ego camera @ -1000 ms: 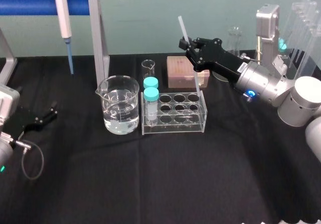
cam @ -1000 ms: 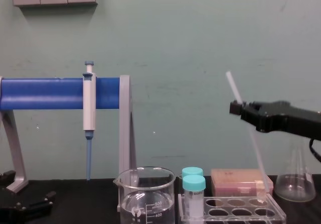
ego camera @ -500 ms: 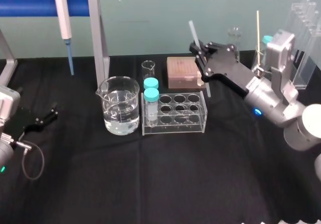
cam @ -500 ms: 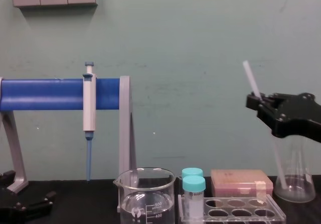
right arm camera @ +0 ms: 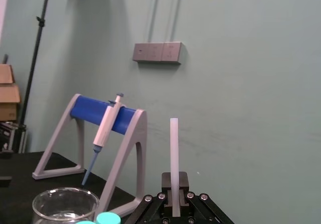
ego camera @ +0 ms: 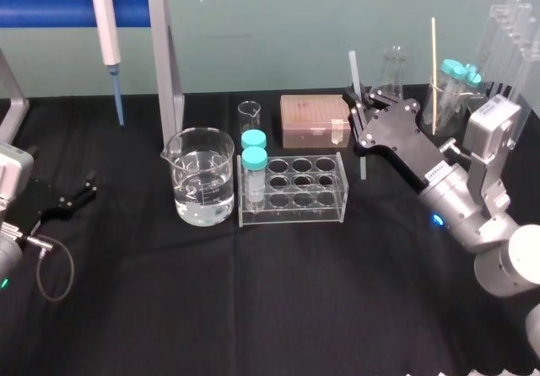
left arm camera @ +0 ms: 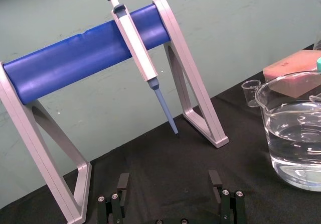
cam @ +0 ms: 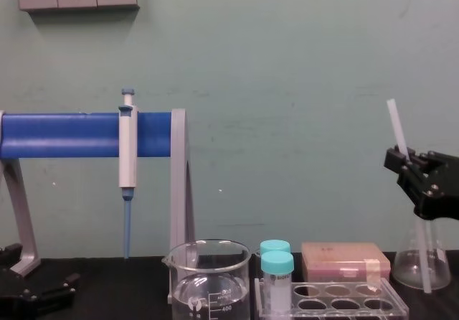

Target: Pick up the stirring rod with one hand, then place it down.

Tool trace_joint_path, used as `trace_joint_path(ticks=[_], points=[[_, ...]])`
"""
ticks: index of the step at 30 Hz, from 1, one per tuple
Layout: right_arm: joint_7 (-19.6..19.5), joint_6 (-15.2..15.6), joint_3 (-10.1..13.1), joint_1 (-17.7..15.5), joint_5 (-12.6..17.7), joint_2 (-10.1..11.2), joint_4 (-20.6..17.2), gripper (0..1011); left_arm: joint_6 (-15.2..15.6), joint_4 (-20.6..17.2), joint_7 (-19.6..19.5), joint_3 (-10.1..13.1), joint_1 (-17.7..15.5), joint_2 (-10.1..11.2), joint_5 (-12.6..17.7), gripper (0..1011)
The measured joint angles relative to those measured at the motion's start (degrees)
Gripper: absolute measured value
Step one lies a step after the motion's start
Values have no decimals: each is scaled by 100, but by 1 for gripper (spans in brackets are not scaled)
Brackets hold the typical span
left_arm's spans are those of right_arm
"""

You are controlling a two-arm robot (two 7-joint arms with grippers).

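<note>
Pinching the stirring rod point(ego camera: 354, 77) near-upright, my right gripper point(ego camera: 363, 116) hangs just right of the test-tube rack point(ego camera: 291, 218); left gripper point(ego camera: 66, 199) parked, spread.

A black-clothed table point(ego camera: 253, 308) carries a water-filled beaker point(ego camera: 202, 182). A clear tube rack point(ego camera: 294, 192) stands just right of the beaker, a pink box point(ego camera: 314, 120) behind and right of it, and a grey-and-blue pipette stand point(ego camera: 165, 64) behind and left of it.

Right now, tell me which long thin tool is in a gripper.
The whitish stirring rod, clamped near-upright in the right gripper; the blue-tipped pipette hangs on its stand.
</note>
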Motion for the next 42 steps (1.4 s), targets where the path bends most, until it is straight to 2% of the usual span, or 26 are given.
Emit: trace_joint_path(ticks=[11, 42], points=[[-214, 57, 145, -149, -229, -165, -5, 72, 0, 0, 0, 0, 0, 0, 0, 1000], [-179, 40, 114, -130, -198, -132, -8, 72, 0, 0, 0, 0, 0, 0, 0, 1000]])
